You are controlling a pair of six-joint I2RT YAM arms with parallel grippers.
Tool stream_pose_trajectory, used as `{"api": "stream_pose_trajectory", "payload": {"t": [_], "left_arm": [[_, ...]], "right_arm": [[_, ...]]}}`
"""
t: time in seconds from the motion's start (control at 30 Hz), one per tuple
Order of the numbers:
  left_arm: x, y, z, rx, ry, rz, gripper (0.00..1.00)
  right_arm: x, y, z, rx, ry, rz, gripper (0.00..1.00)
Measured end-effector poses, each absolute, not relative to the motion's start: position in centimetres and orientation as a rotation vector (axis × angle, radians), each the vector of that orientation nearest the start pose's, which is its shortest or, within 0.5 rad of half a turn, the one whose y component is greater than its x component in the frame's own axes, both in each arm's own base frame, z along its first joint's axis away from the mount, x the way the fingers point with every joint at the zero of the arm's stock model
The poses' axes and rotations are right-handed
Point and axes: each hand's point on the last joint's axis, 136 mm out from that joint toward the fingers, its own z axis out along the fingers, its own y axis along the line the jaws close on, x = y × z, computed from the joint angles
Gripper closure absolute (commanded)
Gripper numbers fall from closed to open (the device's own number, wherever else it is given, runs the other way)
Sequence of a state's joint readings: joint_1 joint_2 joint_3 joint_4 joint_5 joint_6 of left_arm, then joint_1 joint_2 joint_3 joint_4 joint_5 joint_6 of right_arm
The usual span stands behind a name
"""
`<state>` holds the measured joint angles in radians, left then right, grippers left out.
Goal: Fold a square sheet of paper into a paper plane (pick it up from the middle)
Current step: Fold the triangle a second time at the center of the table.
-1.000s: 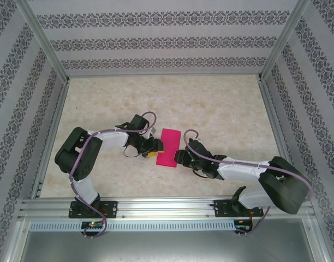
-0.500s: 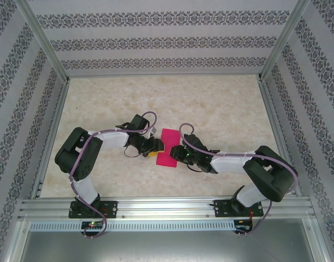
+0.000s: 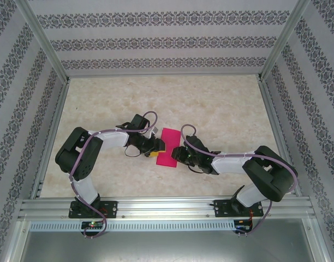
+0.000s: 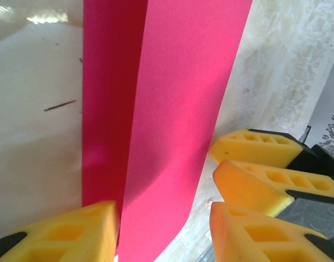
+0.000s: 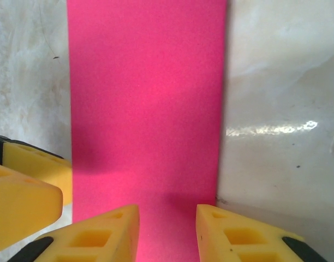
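My left gripper (image 3: 155, 146) sits low at the left edge of the square sheet of paper (image 3: 168, 147), folded into a strip on the table (image 3: 221, 109). The jaws are half apart, straddling its raised flap without pinching. My right gripper (image 3: 178, 154) reaches low over the near right corner, jaws narrowly parted, gripping nothing.

The square sheet of paper (image 3: 168, 147) is plain magenta-pink, unmarked; its lower layer reads a darker red-pink in shade. The fingers (image 4: 74, 232) of my left gripper (image 4: 161, 221) are bright yellow backed with black, and my right gripper (image 5: 167, 218) shows the same 2 colours. The bench (image 3: 210, 103) is cream with faint beige marbling. My left arm (image 3: 109, 137) and right arm (image 3: 238, 162) are white with black joints, each with a lilac cable (image 3: 148, 115). The walls (image 3: 156, 43) alternate white bands with grey-black floral bands. The frame (image 3: 156, 207) is silver.
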<state>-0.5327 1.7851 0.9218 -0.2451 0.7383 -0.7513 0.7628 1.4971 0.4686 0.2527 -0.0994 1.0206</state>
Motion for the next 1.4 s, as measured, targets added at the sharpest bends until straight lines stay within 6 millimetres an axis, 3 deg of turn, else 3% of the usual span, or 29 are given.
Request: {"api": "stream_pose_trajectory", "payload": {"t": [0.33,0.53,0.73,0.9,1.0,1.13,1.27,1.4], "left_arm": [[26.8,-29.7,5.3,-0.038,2.909,-1.372,0.53],[27.6,-30.3,4.6,-0.042,2.92,-1.382,0.58],[29.0,-31.1,5.5,-0.024,2.886,-1.395,0.62],[30.1,-31.7,5.8,-0.013,2.865,-1.398,0.62],[30.4,-31.9,5.7,-0.014,2.867,-1.397,0.62],[30.5,-31.9,5.7,-0.016,2.869,-1.391,0.62],[30.6,-31.9,5.7,-0.017,2.869,-1.39,0.62],[30.5,-31.8,5.6,-0.02,2.872,-1.384,0.62]], "right_arm": [[24.7,25.4,2.8,0.293,2.539,0.926,0.67],[24.7,25.4,4.3,0.267,2.505,0.944,0.57],[23.4,25.4,5.9,0.139,2.49,0.871,0.48],[21.3,26.8,7.4,-0.07,2.458,0.782,0.46],[20.3,27.5,8.2,-0.189,2.424,0.711,0.37],[19.5,29.4,9.0,-0.404,2.358,0.566,0.36],[19.6,32.7,9.3,-0.595,2.284,0.395,0.36],[20.4,34.5,8.7,-0.684,2.251,0.204,0.37]]}}
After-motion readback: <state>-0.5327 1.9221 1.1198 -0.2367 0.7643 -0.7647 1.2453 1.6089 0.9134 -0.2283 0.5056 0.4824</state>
